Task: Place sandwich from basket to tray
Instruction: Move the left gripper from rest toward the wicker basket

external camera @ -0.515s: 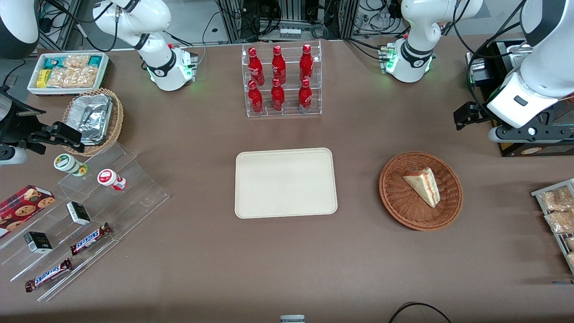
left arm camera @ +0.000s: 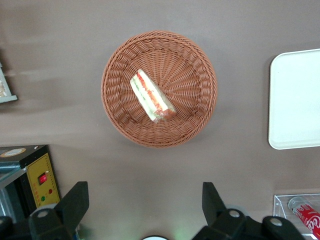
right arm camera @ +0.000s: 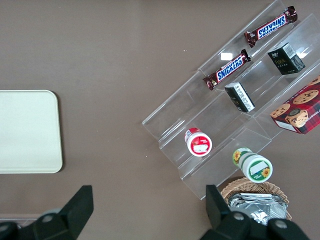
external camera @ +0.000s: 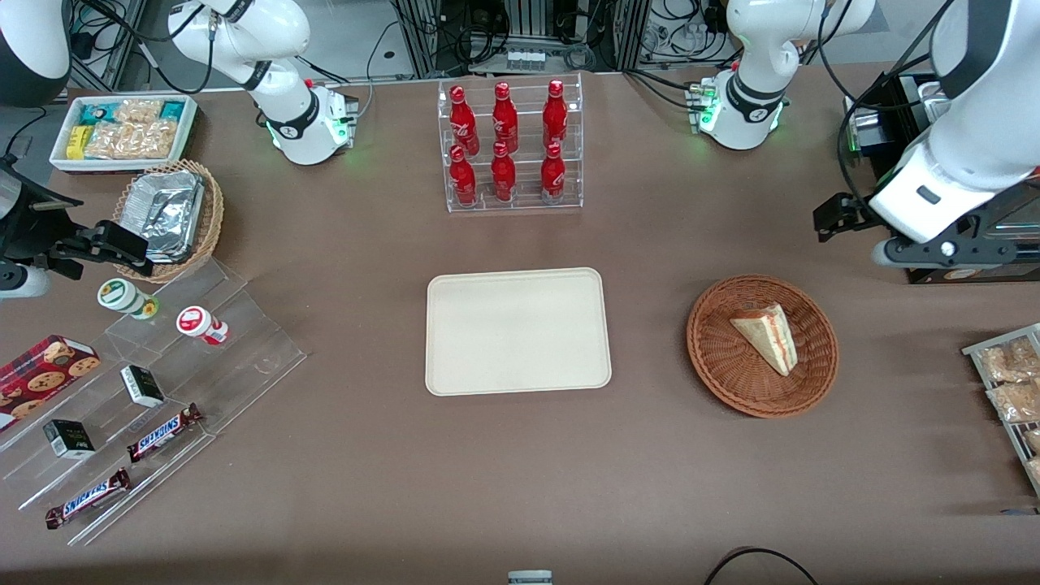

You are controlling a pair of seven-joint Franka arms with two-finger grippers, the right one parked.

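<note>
In the front view the working arm enters at the upper right of the frame, its white forearm sloping down toward the counter (external camera: 366, 487) and ending in the dark wrist block. The end effector (left arm camera: 145, 207) hangs high above the brown surface, pointed straight down, farther from the front camera than the basket (external camera: 762, 346) and a little toward the working arm's end of the counter. Its two black fingers (left arm camera: 74, 202) stand wide apart with nothing between them, well clear of the basket's rim.

The sandwich (external camera: 766, 335) lies on its side in the middle of the reddish-brown basket, its red and pale layers showing along the cut edge. The cream tray (external camera: 517, 331) sits bare at the centre of the frame, well apart from the basket. At the upper middle of the frame stands a clear rack of red bottles (external camera: 505, 145), farther from the camera than the tray
</note>
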